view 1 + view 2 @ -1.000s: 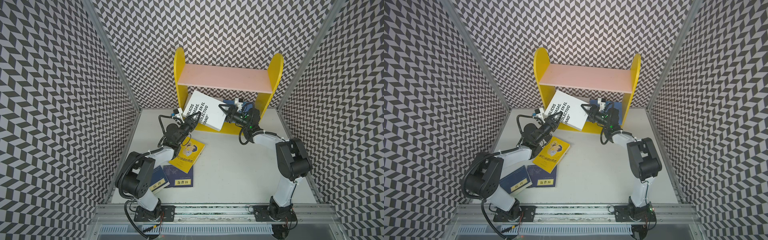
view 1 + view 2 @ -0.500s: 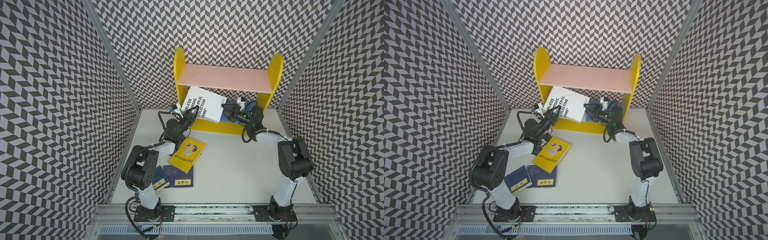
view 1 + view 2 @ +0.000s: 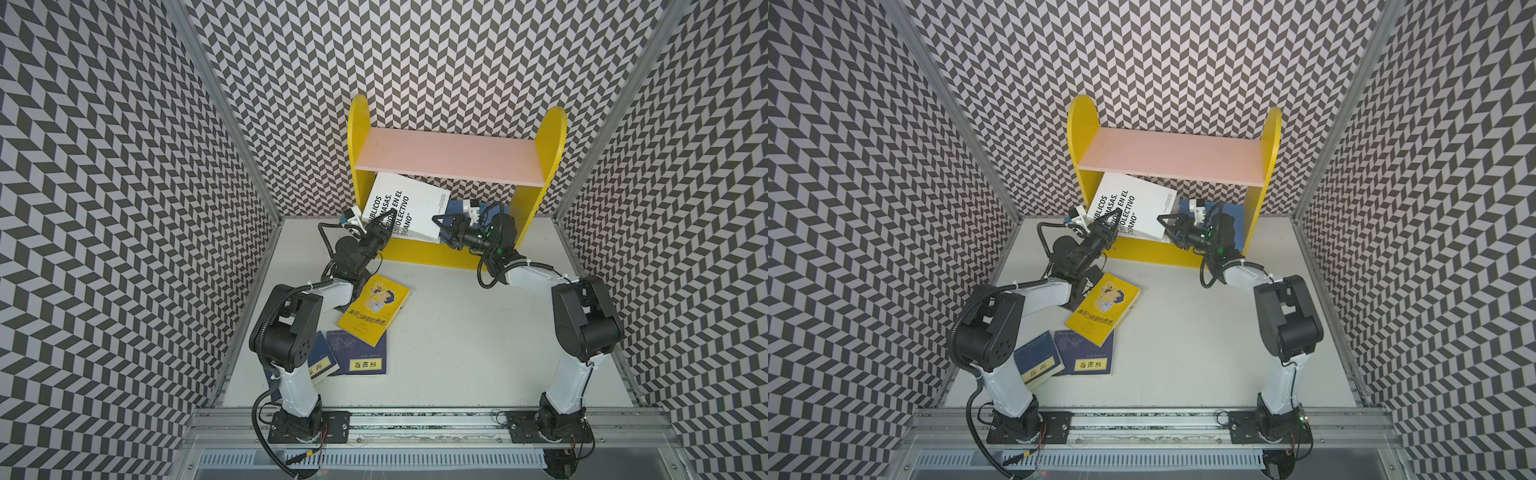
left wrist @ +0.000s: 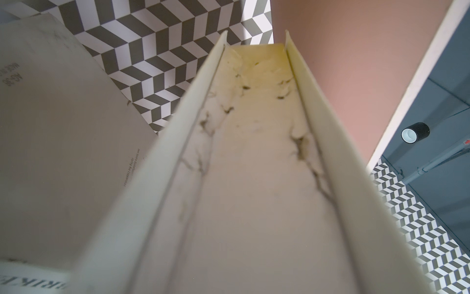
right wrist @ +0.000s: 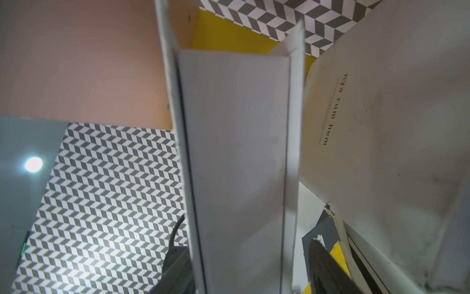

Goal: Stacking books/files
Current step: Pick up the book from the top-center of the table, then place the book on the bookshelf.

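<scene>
Backdrop, both top views: black-and-white chevron walls enclose a white tabletop; a yellow shelf unit with a pink board stands against the far wall.
Held item: a white book with black lettering sits tilted in the lower compartment, its upper edge under the pink board.
Left gripper: fingers narrow, clamped across the lower left edge of the white book.
Right gripper: fingers spread wide astride the book's lower right corner; contact cannot be told.
Loose items: a yellow book with a cartoon cover lies flat beside the left arm and overlaps one of two navy books with yellow title labels; the other is partly hidden by that arm.
Left wrist view: the white book's rough page edge runs straight away from the camera between its two covers. A second white book lies alongside, and the pink board is overhead. Fingers out of frame.
Right wrist view: the white book's smooth edge fills the centre. The second white book, printed "nya rum hem", is close beside it.
</scene>
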You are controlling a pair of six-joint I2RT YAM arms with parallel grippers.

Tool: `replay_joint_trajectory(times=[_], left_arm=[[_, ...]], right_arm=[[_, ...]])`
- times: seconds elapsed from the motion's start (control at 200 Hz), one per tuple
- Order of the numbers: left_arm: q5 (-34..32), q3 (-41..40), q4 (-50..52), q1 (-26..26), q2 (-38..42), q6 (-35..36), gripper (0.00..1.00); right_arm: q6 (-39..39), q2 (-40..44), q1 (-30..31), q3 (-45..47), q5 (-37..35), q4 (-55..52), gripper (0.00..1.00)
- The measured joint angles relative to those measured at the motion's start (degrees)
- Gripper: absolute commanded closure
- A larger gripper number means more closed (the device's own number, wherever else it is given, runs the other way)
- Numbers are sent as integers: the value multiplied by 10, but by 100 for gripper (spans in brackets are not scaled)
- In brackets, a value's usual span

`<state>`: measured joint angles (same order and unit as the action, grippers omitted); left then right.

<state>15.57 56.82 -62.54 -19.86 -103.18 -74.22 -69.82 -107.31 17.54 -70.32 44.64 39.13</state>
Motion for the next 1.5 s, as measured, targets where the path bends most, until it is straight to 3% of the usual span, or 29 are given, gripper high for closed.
replay_joint_trajectory(times=[0.316, 0.561, 0.866, 1.042, 1.242, 1.357, 1.497], left_arm=[[-10, 11, 17, 0, 0, 1, 63], [-11, 27, 52, 5, 5, 19, 34], [-1, 29, 200, 32, 58, 63, 1], [-18, -15, 270, 56, 148, 101, 0], [-36, -123, 285, 151, 288, 119, 0], [-53, -144, 309, 192, 328, 136, 0], [-68, -146, 322, 200, 351, 155, 0]], right_arm=[[36, 0, 6, -28, -11, -42, 59], [69, -17, 7, -88, -23, -82, 64], [84, -68, 7, -143, -30, -122, 63], [97, -83, 2, -166, -43, -140, 63], [111, -119, -1, -208, -54, -189, 62], [117, -124, -1, -216, -55, -213, 61], [127, -124, -1, -231, -54, -236, 59]])
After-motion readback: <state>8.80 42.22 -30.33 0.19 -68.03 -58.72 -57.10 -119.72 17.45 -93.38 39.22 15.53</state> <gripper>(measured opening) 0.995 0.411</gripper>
